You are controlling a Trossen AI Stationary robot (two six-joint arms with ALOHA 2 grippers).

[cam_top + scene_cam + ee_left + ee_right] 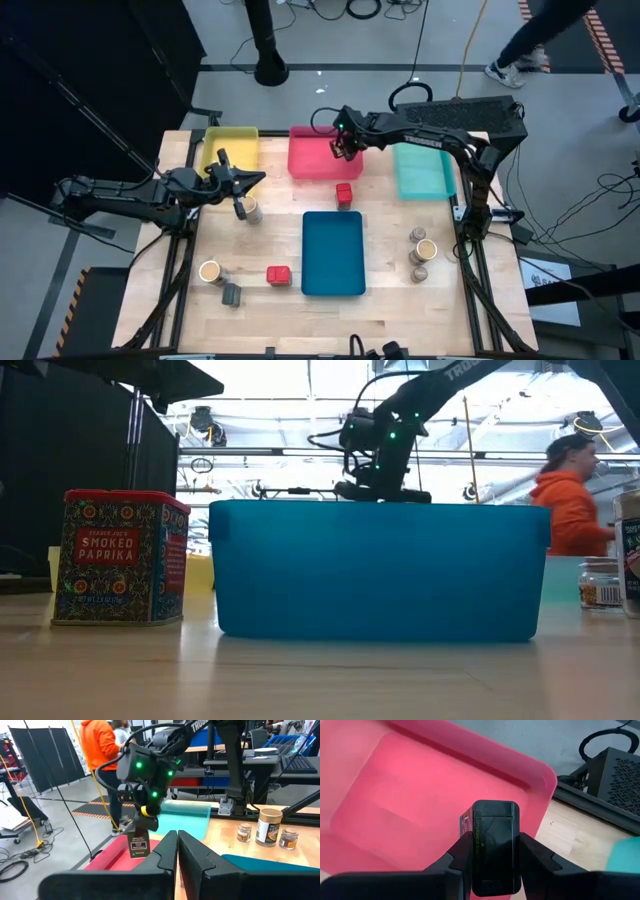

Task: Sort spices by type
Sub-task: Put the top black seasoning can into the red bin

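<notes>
Nearest you in the overhead view, along the near part of the worktop, sit a tan jar, a dark grey box and a red box on the left, with the blue tray in the middle. Three small jars cluster near the right edge. A second red box stands just beyond the blue tray. Farther back you have the yellow tray, the pink tray and the teal tray in a row. Your right hand hangs over the pink tray's right part; your left hand sits beside another tan jar, near the yellow tray.

From worktop height, a paprika tin stands left of the blue tray's wall, and the right arm's hand shows above that tray. A person in an orange hoodie is in the room behind, on the right.

Your left wrist camera shows the left hand with its fingers pressed together, holding nothing. Beyond it the right hand carries a black box above the pink tray.

Your right wrist camera shows the right hand clamped on that black box, directly over the pink tray's floor, near its corner.
</notes>
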